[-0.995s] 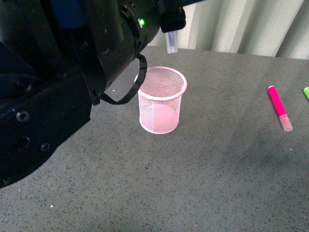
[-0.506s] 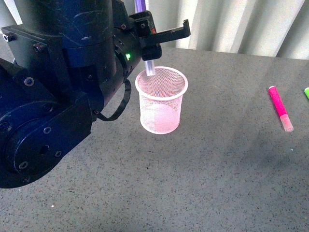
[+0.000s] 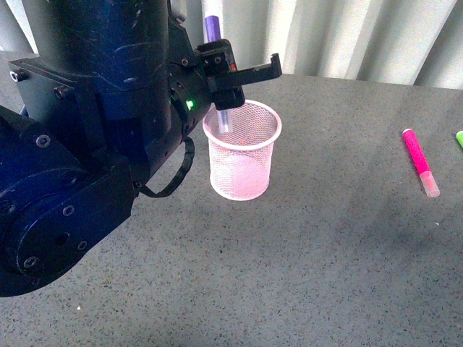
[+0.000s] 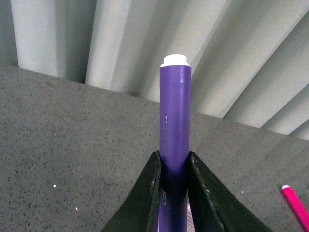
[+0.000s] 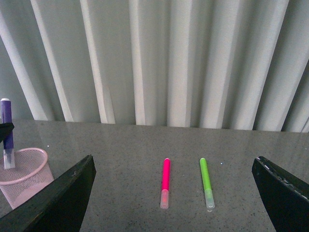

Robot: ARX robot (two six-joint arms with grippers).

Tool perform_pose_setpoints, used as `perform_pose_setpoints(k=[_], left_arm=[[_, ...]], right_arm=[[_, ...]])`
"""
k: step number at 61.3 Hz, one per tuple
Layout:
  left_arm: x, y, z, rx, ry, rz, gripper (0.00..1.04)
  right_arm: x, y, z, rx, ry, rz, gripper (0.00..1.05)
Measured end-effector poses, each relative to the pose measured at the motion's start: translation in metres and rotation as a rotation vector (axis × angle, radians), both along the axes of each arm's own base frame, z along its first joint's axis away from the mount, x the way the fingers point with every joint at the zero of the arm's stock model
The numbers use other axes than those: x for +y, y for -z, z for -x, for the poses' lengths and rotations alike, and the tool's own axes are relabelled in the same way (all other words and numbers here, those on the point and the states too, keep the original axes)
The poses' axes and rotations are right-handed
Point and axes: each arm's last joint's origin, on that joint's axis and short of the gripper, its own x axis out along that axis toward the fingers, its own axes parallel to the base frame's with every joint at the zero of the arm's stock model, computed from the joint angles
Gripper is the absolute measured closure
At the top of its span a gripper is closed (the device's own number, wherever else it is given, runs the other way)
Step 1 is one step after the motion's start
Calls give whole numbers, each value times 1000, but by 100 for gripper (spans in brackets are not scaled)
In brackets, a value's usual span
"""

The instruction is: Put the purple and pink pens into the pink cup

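The left hand (image 4: pixel 174 162) is clamped on the purple pen (image 3: pixel 212 30), its two black fingers (image 4: pixel 145 198) pressing the barrel from either side; the pen stands upright, white end up and clear cap down; the cap's tip dips just inside the mouth of the pink cup (image 3: pixel 242 155), close to the rim on the left arm's side; whether the cap touches the mesh, I cannot tell. The cup stands upright on the grey speckled table (image 3: pixel 325 253). The right hand (image 5: pixel 174 162) is spread wide with nothing between its fingers. The pink pen (image 3: pixel 419 160) lies flat on the table, well apart from the cup on the right side; the green marker (image 5: pixel 206 182) lies beside it, roughly parallel, not touching; both have their clear caps toward the robot. A pleated pale curtain (image 5: pixel 154 63) hangs behind the table.
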Motion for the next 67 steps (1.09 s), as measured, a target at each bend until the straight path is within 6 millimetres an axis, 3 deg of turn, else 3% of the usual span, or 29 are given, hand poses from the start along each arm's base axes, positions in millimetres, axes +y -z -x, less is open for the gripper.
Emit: perform_pose_setpoints(k=[15,26,40,47,56,62,67], left_arm=[[3,4,8,49,5,8,38],[13,-13,12,54,-10,23,6],[43,-47,30,153,61,-181,7],[78,-70,45,262,86,-377,7],[125,-87,74,355,49,-372,7],[132,-95,77,332,16,-365,7],[130,-88,76,279,-36,-382,12]], right_arm=[[0,0,0,0,0,0,7],[0,0,0,0,0,0,7],[0,0,0,0,0,0,7],[0,0,0,0,0,0,7],[0,0,0,0,1,0,7],[0,0,0,0,-1,0,7],[0,0,0,0,-3,0,7]])
